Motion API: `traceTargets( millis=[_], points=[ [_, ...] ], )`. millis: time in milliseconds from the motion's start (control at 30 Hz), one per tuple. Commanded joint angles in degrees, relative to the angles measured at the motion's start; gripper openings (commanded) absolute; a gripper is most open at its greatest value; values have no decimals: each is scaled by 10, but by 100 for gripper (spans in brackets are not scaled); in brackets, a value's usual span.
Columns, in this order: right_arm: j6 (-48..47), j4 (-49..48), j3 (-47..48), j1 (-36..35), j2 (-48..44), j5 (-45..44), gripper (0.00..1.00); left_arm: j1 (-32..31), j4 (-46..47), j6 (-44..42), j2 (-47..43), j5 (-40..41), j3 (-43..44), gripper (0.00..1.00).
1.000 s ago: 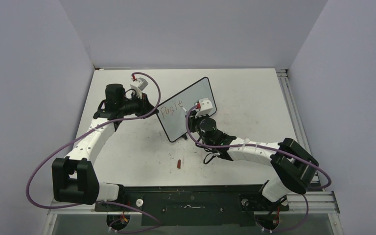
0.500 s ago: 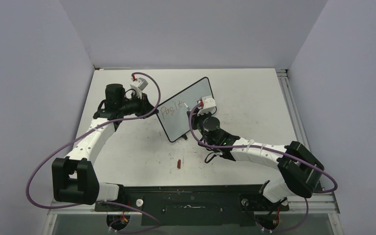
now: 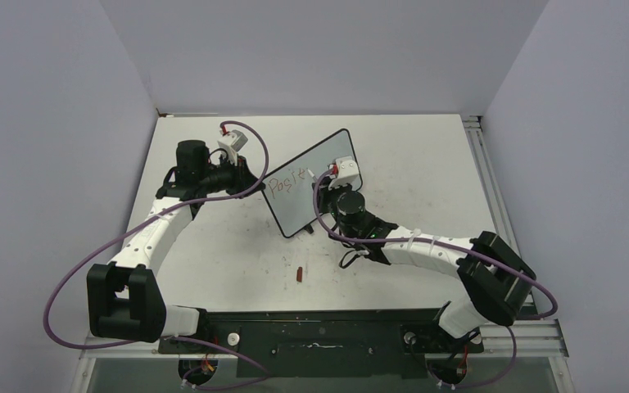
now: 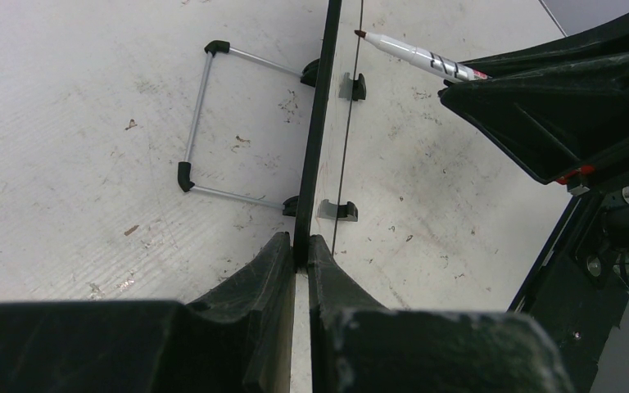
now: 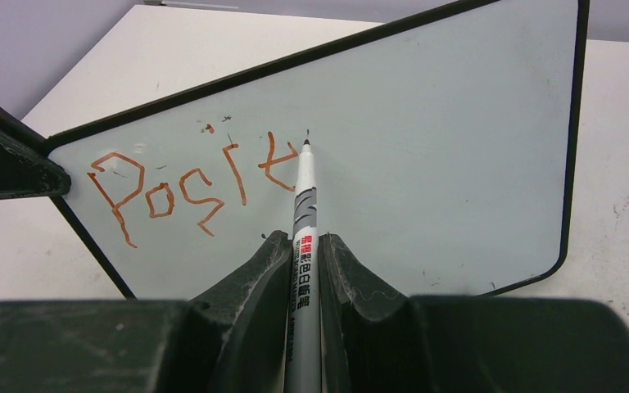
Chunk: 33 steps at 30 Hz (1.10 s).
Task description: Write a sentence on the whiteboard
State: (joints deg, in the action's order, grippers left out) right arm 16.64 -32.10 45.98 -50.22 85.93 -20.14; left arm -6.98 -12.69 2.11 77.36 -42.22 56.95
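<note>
Standing on edge, the whiteboard [image 3: 299,209] runs diagonally, near-left to far-right.

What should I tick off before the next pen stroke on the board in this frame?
1. Grip of left pincer on the whiteboard edge, closed on it: ok.
2. Grip of right pincer on the marker, barrel clamped between the fingers: ok.
3. Marker tip at the board face, just right of the last letter: ok; actual contact: cannot tell.
4. Sentence complete: not ok; the red writing reads only roughly "Posit".
5. Blank board face to the right for more letters: ok.
6. Wire stand folded out behind the board: ok; whether it bears weight: cannot tell.
</note>
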Motion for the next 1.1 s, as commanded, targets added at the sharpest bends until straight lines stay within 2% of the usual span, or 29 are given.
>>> traceTargets(
  millis=[0, 1067],
  points=[
    [-5, -21, 26, 6, 18, 8, 5, 2, 13, -12, -14, -5, 21, 0],
    [31, -13, -20, 7, 19, 15, 5, 3, 12, -12, -14, -5, 21, 0]
  ],
)
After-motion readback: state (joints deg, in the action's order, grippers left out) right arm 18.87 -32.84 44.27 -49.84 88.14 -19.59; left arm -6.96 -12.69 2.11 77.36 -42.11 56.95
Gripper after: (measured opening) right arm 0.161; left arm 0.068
